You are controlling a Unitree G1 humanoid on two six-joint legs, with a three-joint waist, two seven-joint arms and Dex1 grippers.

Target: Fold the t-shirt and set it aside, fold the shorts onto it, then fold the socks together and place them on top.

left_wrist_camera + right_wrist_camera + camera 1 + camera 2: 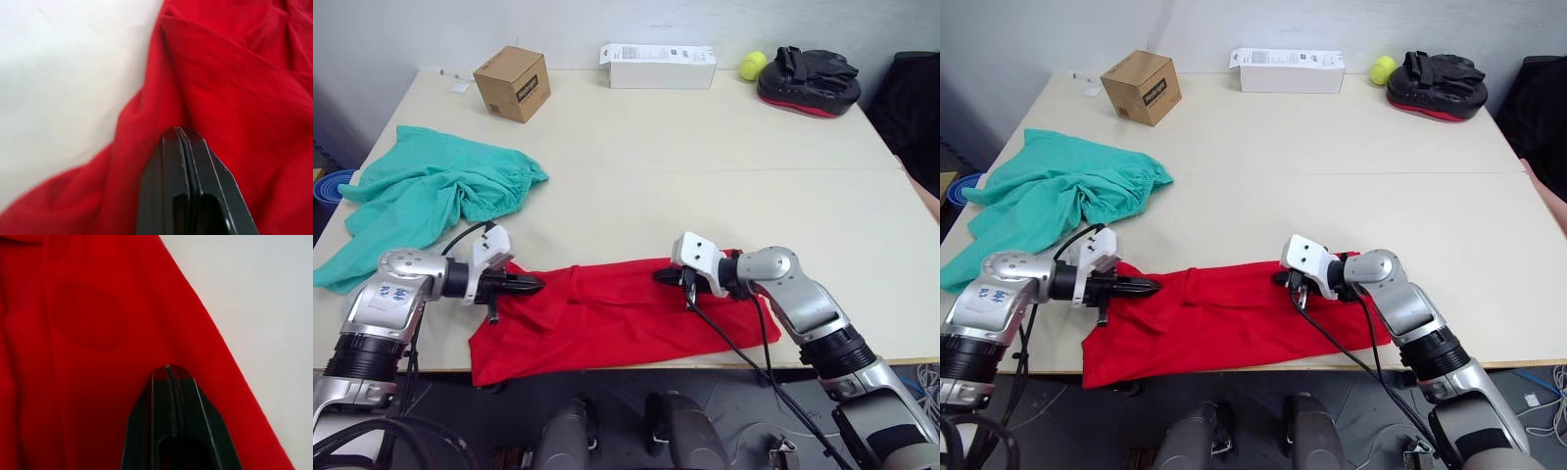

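The bright red short-sleeved cloth t-shirt point(617, 318) lies as a long, partly folded band at the table's near edge. The left gripper point(530, 285) has its fingers pressed together on the band's far edge; the right gripper point(668, 277) is likewise clamped on that edge further along. Beyond the left fingers, the teal-green soft cloth shorts point(435, 191) lie crumpled, unfolded. I judge the shirt's fold unfinished, shorts and socks still to do.

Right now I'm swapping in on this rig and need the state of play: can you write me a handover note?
Left hand: shut, at the t-shirt's left edge.
Right hand: shut, on the t-shirt's far edge.
T-shirt: a long band along the table's near edge, partly folded.
Shorts: crumpled, far left, untouched.
Left: finish the t-shirt, set it aside, fold the shorts, then the socks.
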